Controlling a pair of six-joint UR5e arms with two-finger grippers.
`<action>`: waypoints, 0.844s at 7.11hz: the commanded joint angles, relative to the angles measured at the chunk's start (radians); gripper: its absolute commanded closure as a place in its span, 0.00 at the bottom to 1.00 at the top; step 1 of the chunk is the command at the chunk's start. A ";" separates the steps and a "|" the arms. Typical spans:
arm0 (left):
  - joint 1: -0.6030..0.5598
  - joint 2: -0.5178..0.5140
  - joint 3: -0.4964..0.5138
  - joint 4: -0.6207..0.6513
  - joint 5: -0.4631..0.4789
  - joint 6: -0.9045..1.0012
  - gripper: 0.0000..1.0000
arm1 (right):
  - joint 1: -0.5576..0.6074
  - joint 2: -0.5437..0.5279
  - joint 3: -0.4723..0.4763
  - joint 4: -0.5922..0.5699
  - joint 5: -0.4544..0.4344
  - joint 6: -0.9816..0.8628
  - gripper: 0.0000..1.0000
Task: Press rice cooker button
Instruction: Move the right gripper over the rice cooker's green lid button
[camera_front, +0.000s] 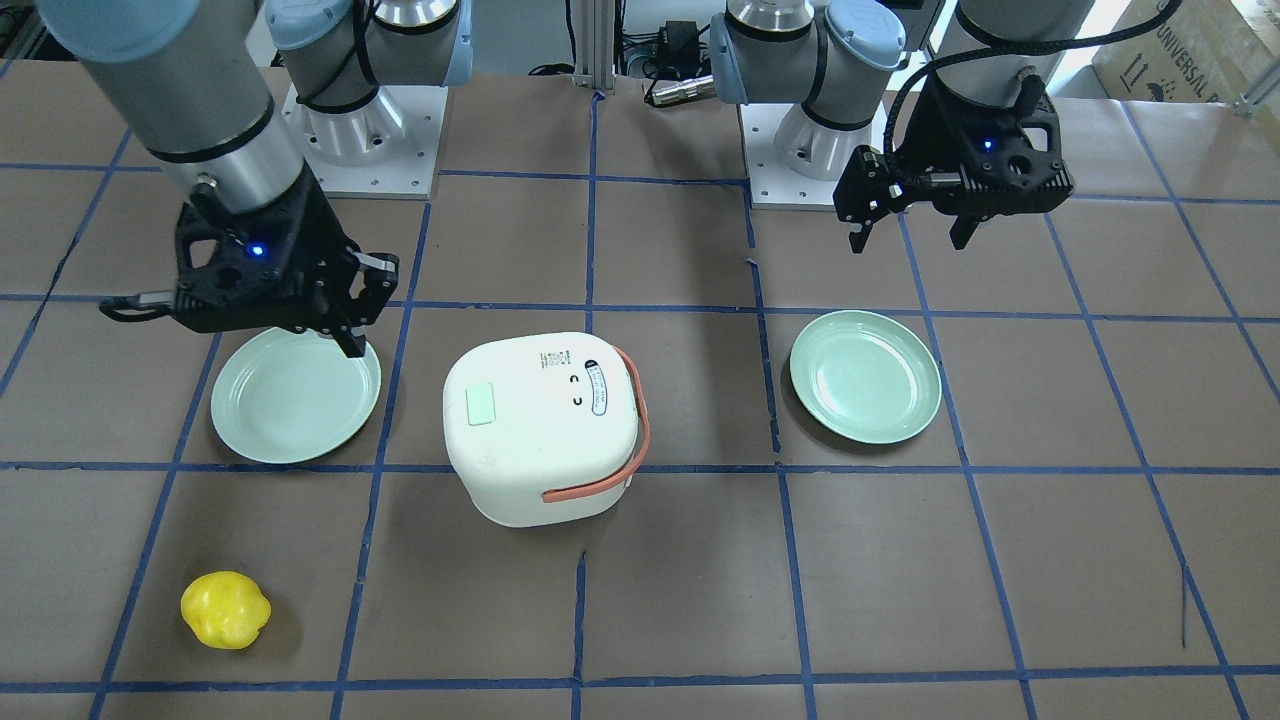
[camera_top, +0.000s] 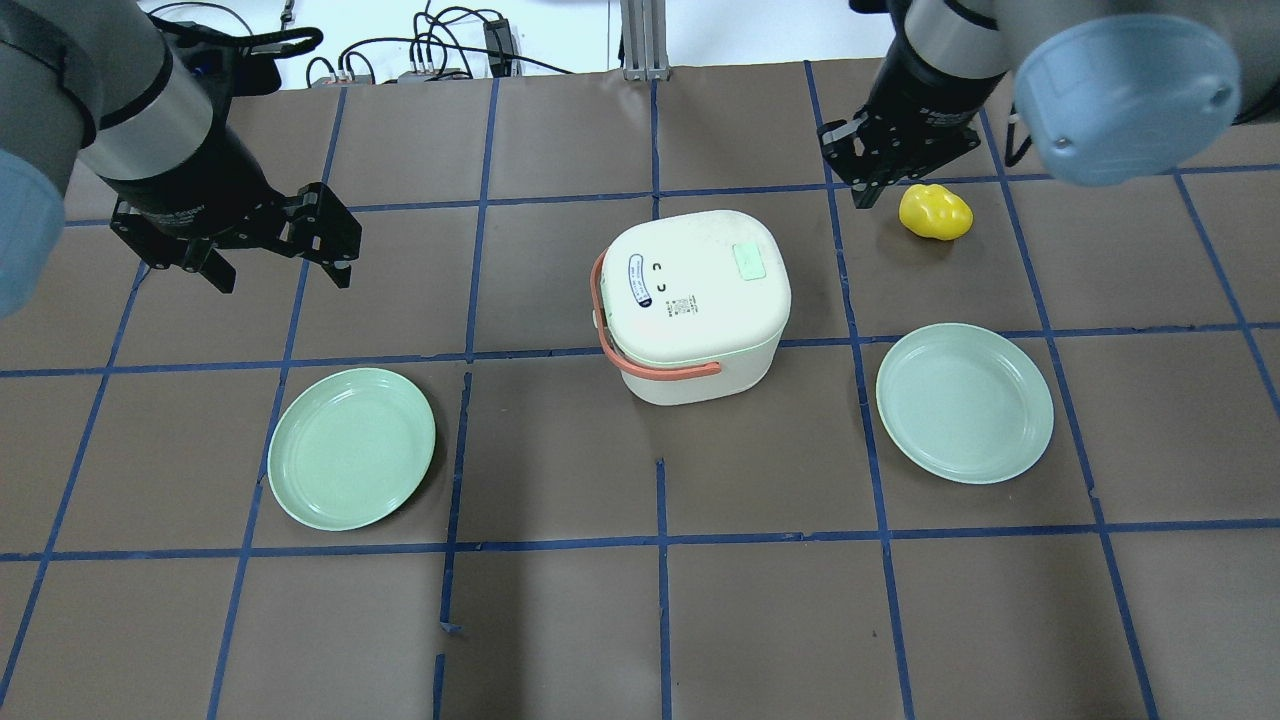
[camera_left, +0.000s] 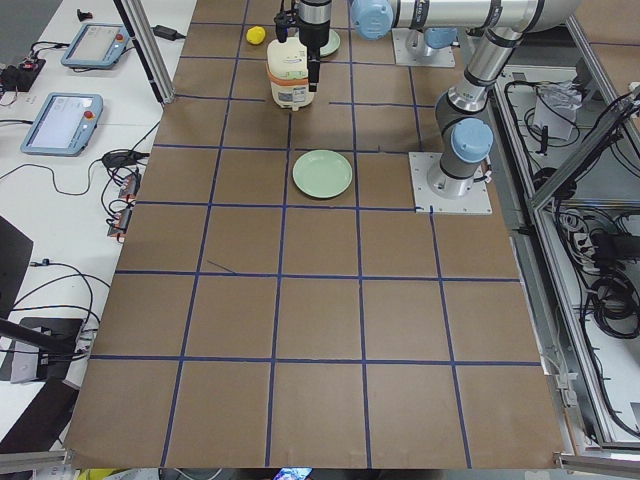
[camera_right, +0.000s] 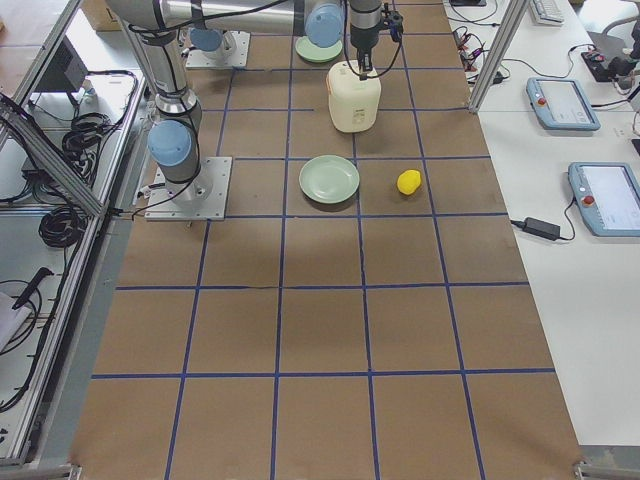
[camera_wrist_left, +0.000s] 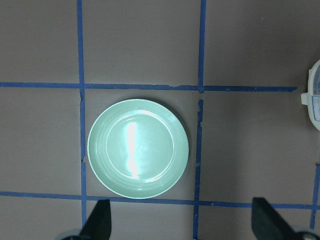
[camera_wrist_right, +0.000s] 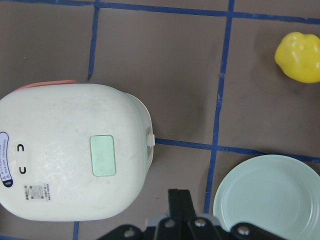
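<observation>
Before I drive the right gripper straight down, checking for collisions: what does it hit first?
Probably bare table, in the gap between the rice cooker and the green plate, going by the wrist view. The right gripper is shut; it is well above the table.

Unobstructed rice cooker lid (camera_top: 700, 270) (handle (camera_top: 603, 330) lowered)
</observation>
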 joint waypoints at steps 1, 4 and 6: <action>0.000 0.000 0.000 0.000 0.000 0.000 0.00 | 0.058 0.066 -0.003 -0.055 0.002 0.000 0.93; 0.000 0.000 0.000 -0.002 0.000 0.000 0.00 | 0.076 0.111 -0.005 -0.125 0.002 -0.002 0.92; 0.000 0.000 0.000 0.000 0.000 0.000 0.00 | 0.082 0.128 -0.006 -0.124 0.002 -0.003 0.92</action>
